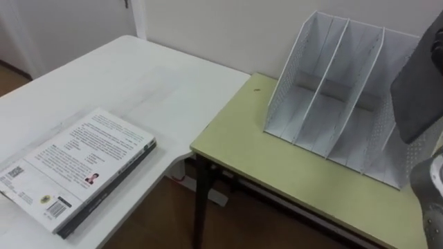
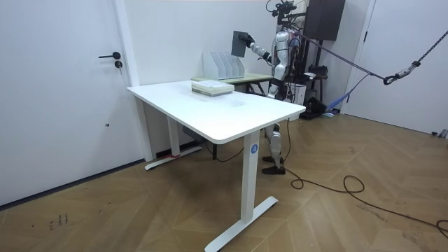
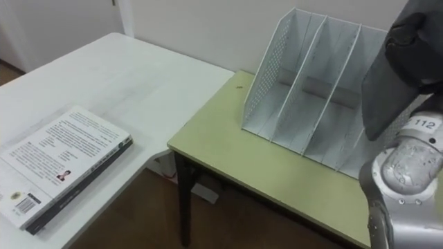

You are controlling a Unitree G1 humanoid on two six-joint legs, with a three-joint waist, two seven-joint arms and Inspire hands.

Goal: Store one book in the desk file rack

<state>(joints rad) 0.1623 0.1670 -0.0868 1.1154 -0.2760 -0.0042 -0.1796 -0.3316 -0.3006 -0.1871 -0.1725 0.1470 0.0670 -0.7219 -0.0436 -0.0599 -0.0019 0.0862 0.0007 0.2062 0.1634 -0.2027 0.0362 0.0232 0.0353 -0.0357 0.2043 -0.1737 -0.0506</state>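
A dark grey book [image 3: 389,93] hangs upright in the air over the right end of the white file rack [image 3: 308,83], and my right hand [image 3: 408,31] is shut on its side edge. The rack has four slots, all bare, and stands at the back of the green desk [image 3: 277,173]. In the room view the book [image 2: 241,44] is held above and just to the right of the rack [image 2: 224,64]. My left hand [image 2: 278,75] hangs low by my body in that view, too small to read.
A stack of books [image 1: 76,166] with a white cover on top lies on the white table [image 1: 138,76] to my left. That table's corner meets the green desk. The wall stands right behind the rack.
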